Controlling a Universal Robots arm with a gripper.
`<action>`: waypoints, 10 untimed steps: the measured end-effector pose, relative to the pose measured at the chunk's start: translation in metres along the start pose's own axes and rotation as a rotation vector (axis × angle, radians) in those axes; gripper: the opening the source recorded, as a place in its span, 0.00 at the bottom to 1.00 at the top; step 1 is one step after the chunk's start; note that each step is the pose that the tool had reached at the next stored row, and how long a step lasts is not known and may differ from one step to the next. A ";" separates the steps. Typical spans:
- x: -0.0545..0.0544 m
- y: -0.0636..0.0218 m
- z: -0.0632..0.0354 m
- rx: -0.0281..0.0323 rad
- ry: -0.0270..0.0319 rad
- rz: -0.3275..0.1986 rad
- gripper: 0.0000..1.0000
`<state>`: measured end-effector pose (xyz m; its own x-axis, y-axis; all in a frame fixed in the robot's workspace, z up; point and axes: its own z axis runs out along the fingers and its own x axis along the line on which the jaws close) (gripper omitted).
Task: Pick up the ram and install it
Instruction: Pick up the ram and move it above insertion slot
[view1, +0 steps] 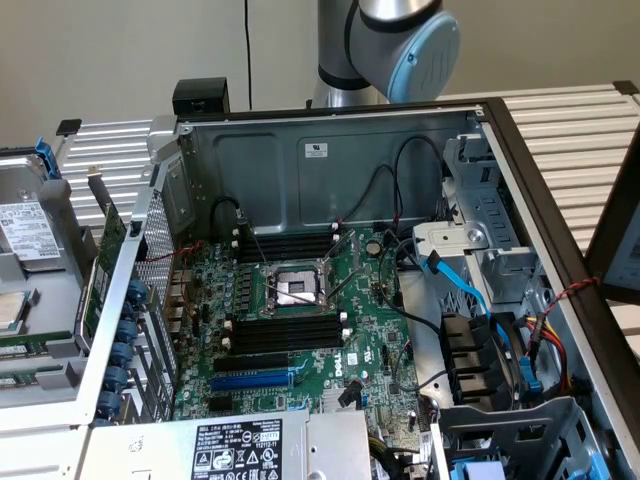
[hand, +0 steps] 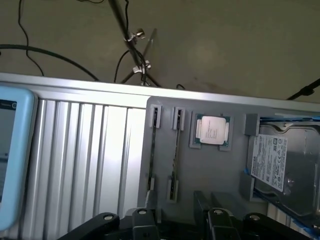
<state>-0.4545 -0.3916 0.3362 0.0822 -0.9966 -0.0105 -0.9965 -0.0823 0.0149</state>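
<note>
In the wrist view my gripper (hand: 177, 225) hangs above a grey parts tray (hand: 210, 175), its black fingers (hand: 143, 220) spread open with nothing between them. Two narrow holders run along the tray. A thin stick seen edge-on, which looks like the ram (hand: 152, 150), sits in one, and a second thin strip (hand: 174, 155) sits in the other. In the exterior view the arm's joint (view1: 405, 45) stands behind the open computer case (view1: 330, 150). The motherboard's black memory slots (view1: 285, 335) flank the processor socket (view1: 295, 290).
On the tray lie a processor chip (hand: 212, 130) and a hard drive (hand: 280, 160). A ribbed metal table (hand: 85, 150) lies beside the tray. In the exterior view a green board (view1: 105, 265) stands on edge outside the case's left wall. Cables and blue drive bays (view1: 490, 350) crowd the case's right side.
</note>
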 end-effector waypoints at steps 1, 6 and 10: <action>0.002 0.0001 0.0019 -0.0002 -0.0001 0.000 0.42; 0.008 0.0005 0.0101 -0.0016 0.0006 0.000 0.42; 0.008 0.0004 0.0134 -0.0035 0.0142 0.000 0.42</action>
<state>-0.4545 -0.3998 0.3227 0.0822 -0.9966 0.0038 -0.9965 -0.0821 0.0184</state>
